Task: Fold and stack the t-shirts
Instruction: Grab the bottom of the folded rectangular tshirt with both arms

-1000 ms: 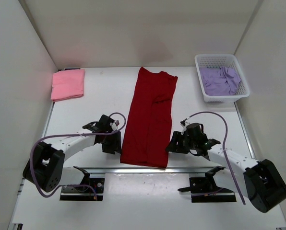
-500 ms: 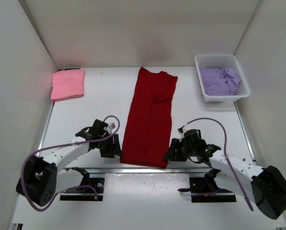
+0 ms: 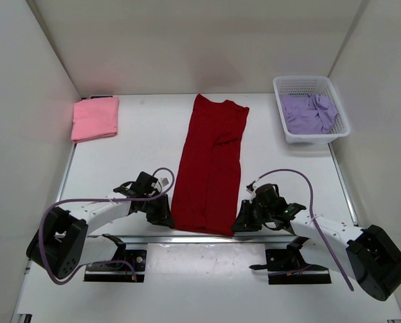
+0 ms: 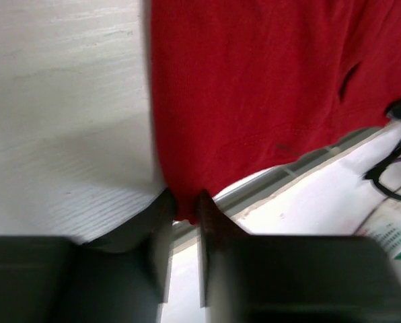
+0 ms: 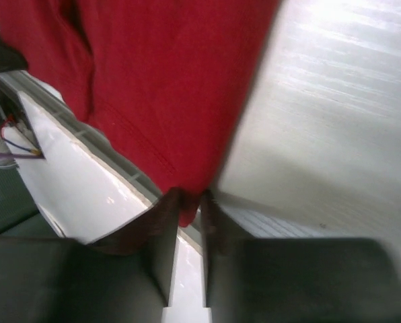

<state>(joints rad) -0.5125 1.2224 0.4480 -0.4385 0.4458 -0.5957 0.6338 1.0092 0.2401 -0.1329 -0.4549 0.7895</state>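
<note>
The wrist views show the left gripper (image 4: 184, 204) and right gripper (image 5: 190, 204) each clamped on a near hem corner of the dark red t-shirt (image 3: 210, 168), while only the top view shows the pink t-shirt (image 3: 95, 118) beyond its left side and the lavender t-shirt (image 3: 308, 113) in the basket (image 3: 313, 138) beyond its right.

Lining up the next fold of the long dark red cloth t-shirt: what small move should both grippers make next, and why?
Probably lift both corners together, just off the table. The left gripper and right gripper each pinch a near hem corner of the dark red cloth t-shirt, which lies flat in a long strip, ready for folding.
</note>
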